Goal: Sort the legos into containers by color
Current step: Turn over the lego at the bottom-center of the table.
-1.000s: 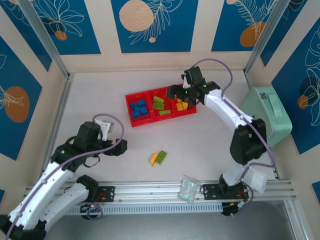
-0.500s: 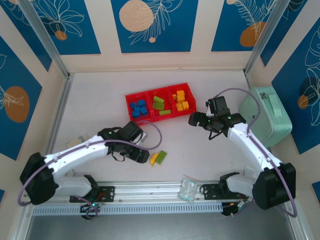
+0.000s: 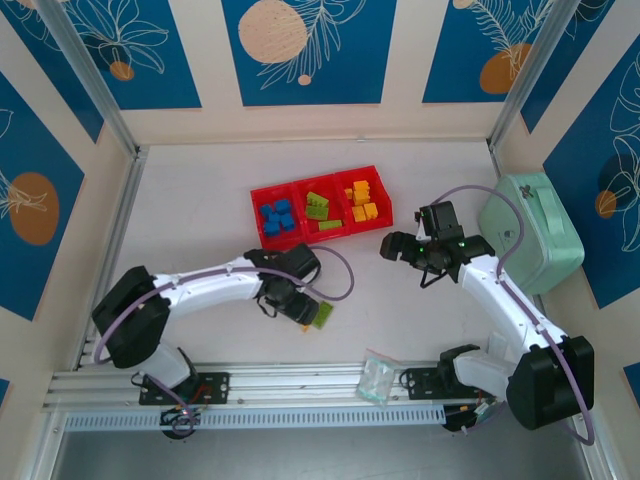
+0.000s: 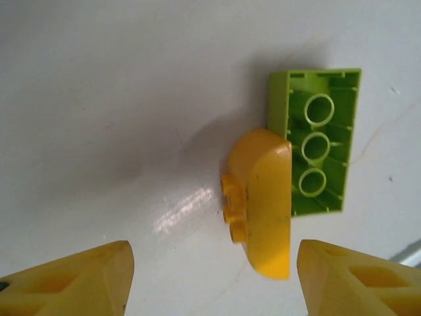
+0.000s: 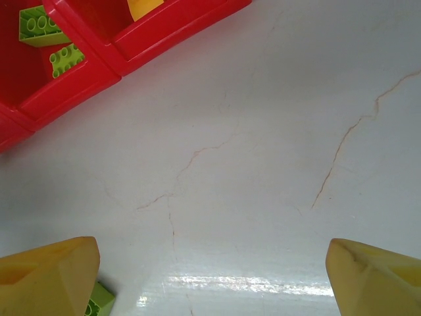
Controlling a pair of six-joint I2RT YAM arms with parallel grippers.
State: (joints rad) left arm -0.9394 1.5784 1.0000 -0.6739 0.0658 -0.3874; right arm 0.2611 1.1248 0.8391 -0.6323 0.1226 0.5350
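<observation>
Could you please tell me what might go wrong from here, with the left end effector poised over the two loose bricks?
1. The rounded orange-yellow plastic brick lies against the upturned lime green plastic brick. The open left end effector could clamp both, or shove the green one aside.
2. The orange brick's curved face may slip between the fingers and drop short of the red three-compartment plastic tray.

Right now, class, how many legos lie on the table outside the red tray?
2. An orange-yellow brick and a lime green brick lie touching under the left gripper, on the near side of the red tray. Others may hide under the arms.
</observation>
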